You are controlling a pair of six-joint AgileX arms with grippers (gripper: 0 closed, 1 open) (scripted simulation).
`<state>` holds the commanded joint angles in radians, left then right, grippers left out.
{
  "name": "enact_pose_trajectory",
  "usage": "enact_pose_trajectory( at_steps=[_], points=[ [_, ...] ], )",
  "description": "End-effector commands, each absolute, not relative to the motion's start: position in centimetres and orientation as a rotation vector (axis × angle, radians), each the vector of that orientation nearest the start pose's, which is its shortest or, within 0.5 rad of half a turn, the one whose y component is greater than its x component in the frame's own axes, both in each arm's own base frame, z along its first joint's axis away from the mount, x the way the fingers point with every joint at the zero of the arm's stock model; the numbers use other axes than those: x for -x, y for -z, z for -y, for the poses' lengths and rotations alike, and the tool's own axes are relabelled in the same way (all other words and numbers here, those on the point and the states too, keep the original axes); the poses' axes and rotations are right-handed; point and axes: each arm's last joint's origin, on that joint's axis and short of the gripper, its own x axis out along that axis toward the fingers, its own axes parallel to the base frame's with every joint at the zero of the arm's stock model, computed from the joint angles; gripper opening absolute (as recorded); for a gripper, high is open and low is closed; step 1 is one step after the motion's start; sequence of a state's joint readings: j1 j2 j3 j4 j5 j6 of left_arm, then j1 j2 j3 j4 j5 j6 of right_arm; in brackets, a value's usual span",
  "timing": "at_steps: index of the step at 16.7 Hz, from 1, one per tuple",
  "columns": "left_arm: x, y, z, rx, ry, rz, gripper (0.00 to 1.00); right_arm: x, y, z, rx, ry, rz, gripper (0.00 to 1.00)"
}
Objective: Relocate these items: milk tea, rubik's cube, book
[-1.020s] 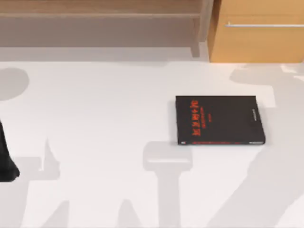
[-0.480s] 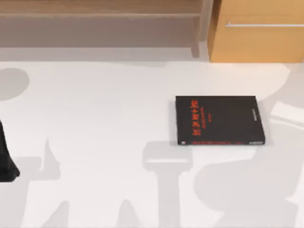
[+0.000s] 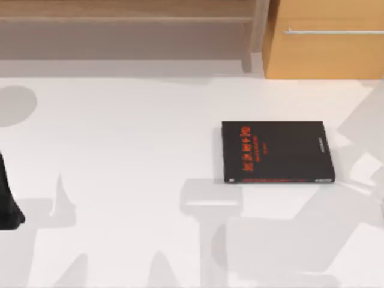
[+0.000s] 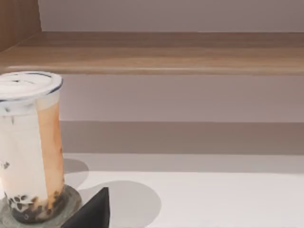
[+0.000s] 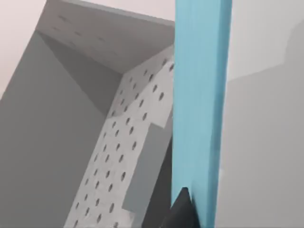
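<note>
**Fingers pinch the blue book above a grey bin**

Fingers first: a dark fingertip (image 5: 183, 209) of my right gripper (image 5: 190, 213) presses against the teal-blue book (image 5: 199, 95), which hangs on edge, so I judge the fingers pinched on it.

Top view: a black book with red lettering (image 3: 277, 152) lies flat toward three o'clock of the table's (image 3: 120, 150) middle. It is not the one I am moving. A dark part of my left arm (image 3: 7, 204) sits at nine o'clock at the table's edge. A wooden shelf (image 3: 132, 24) runs along twelve o'clock, with a wooden cabinet (image 3: 327, 42) at one o'clock.

Left wrist view: the milk tea (image 4: 29, 147) stands upright on a round coaster before the wooden shelf, near my left gripper. One dark fingertip (image 4: 92, 211) shows beside the cup, clear of it; whether those fingers are spread I cannot tell.

Right wrist view: beyond the book is a grey bin with perforated walls (image 5: 118, 142), its mouth open.

To do this step well, I should probably centre the book over the bin's mouth, lower it clear of the walls, and only then release.
</note>
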<state>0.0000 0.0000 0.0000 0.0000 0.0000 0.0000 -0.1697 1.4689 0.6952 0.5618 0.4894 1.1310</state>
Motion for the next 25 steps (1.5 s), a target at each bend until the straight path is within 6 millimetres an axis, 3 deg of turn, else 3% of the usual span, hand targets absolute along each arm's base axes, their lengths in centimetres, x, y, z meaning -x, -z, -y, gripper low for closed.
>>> enact_pose_trajectory(
  at_steps=[6, 10, 13, 16, 25],
  points=[
    [-10.6, -16.0, 0.1, 0.0, 0.0, 0.0, 1.0, -29.4, -15.1, -5.4, -1.358, 0.583, -0.024, 0.0],
    [-10.6, -16.0, 0.1, 0.0, 0.0, 0.0, 1.0, -27.2, -11.7, -13.2, -1.476, 0.498, -0.21, 0.0],
    [-10.6, -16.0, 0.1, 0.0, 0.0, 0.0, 1.0, -25.1, -9.8, -17.3, -1.517, 0.455, -0.325, 0.0],
    [-10.6, -16.0, 0.1, 0.0, 0.0, 0.0, 1.0, -23.9, -8.9, -19.2, -1.531, 0.436, -0.384, 0.0],
    [-10.6, -16.0, 0.1, 0.0, 0.0, 0.0, 1.0, -24.2, -8.7, -19.3, -1.534, 0.433, -0.386, 0.0]
  ],
)
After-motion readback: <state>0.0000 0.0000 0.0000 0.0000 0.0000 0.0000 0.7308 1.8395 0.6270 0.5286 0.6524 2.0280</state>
